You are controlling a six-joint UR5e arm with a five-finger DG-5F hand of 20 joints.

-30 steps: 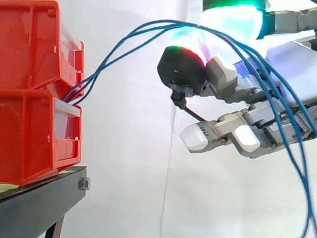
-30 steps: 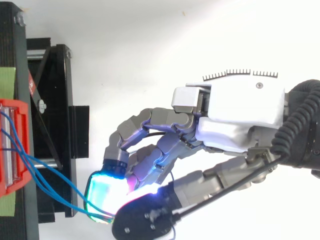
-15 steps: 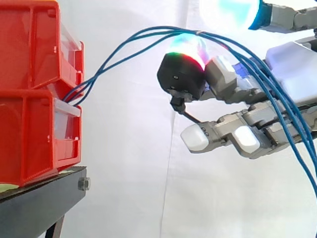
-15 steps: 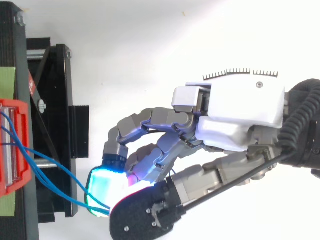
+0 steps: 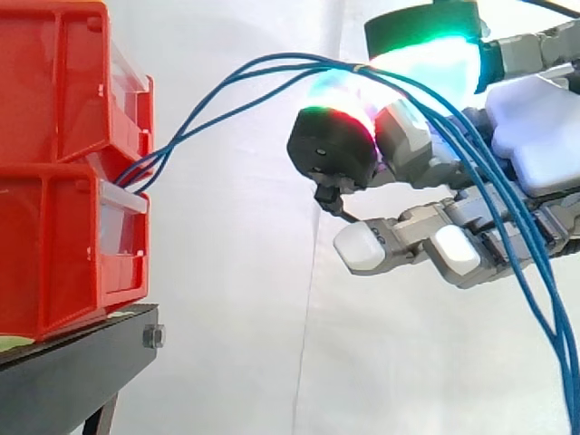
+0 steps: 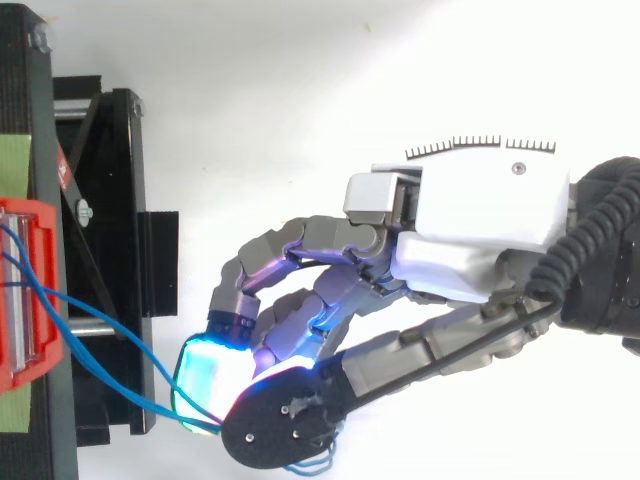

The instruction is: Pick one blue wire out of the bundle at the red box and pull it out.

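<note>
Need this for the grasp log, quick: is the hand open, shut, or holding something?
Hand: shut, pinching the blue wires between its glowing pads.

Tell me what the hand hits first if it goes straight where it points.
Probably the red bins, beyond open air. From above, the hand, pinching the blue wires, lines up near the bins' edge and might miss.

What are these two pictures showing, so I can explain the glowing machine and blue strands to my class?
The machine is a robot's mechanical hand with fingers and a thumb; the glowing tips are its own pads. One picture is taken level from the side, the other from above. Two stacked red bins sit on a black stand before a white curtain. Thin blue wires arch out from the bins and are pinched between the thumb and a finger pad.
</note>
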